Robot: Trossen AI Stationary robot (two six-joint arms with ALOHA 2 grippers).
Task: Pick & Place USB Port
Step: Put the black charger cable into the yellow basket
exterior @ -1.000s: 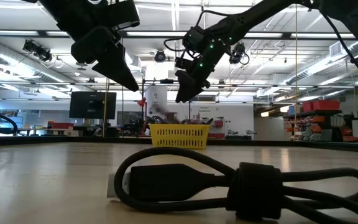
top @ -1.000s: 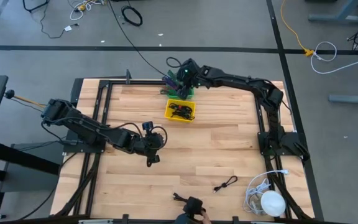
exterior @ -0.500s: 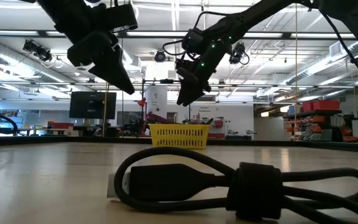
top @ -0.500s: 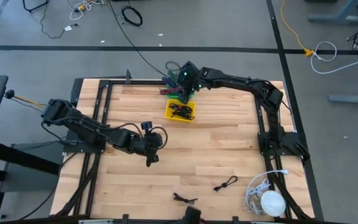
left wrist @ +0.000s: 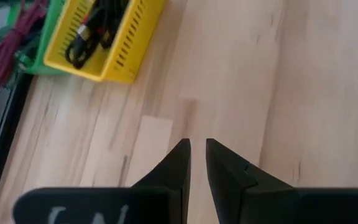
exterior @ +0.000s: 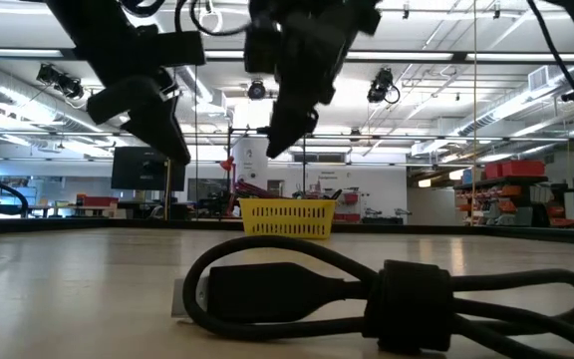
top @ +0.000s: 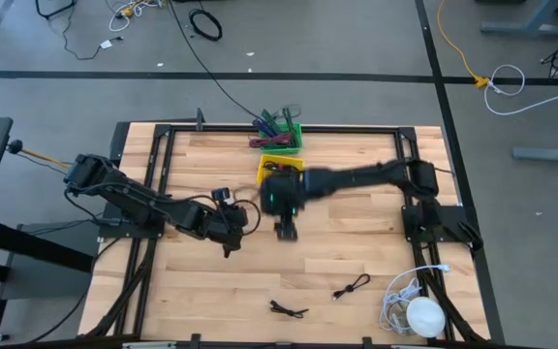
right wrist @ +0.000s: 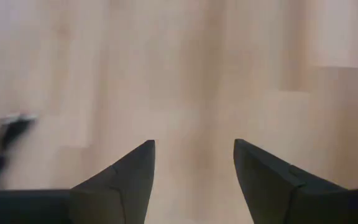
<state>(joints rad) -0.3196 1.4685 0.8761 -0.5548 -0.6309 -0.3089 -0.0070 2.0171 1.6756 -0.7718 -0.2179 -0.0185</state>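
USB cable [top: 288, 310]: a small black coil on the table's near edge, well apart from both grippers; looms large in the low view [exterior: 387, 294].
Right gripper [top: 285, 230]: over mid-table, fingers [right wrist: 126, 177] spread wide, holding nothing, bare wood below.
Left gripper [top: 229, 246]: just beside the right one, fingers [left wrist: 178, 163] nearly together with a thin gap, holding nothing, above the wood.
Yellow bin [top: 277, 165]: behind the right gripper, black cables inside.
Green bin [top: 284, 137]: touching the yellow bin's far side.
Second cable [top: 353, 286]: near the first, toward the right.
White cord bundle [top: 413, 308]: right near corner.
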